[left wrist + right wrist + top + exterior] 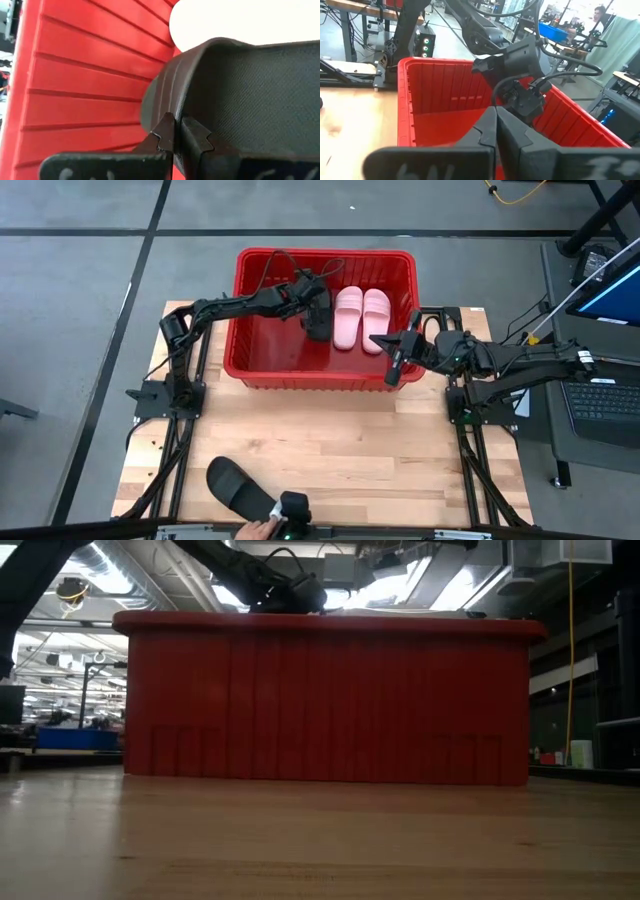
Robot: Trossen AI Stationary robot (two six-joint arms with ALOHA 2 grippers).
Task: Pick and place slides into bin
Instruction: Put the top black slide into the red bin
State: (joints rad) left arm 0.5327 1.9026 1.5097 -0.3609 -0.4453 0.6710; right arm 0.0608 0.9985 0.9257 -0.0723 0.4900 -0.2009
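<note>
Even overhead lighting is observed on the table (330,430), with soft shadows. Ceiling lights are seen glaring behind the bin (325,700). The pink slide (240,22) is overexposed, the near fingers (165,137) blurred

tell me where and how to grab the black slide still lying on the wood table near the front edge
Grip the black open-toe slide sandal across its wide strap, coming straight down from above. It lies flat and slanted on the light wooden table, so the raised strap is likely the only part an end effector can close around. A person's hand is close beside it.
</note>
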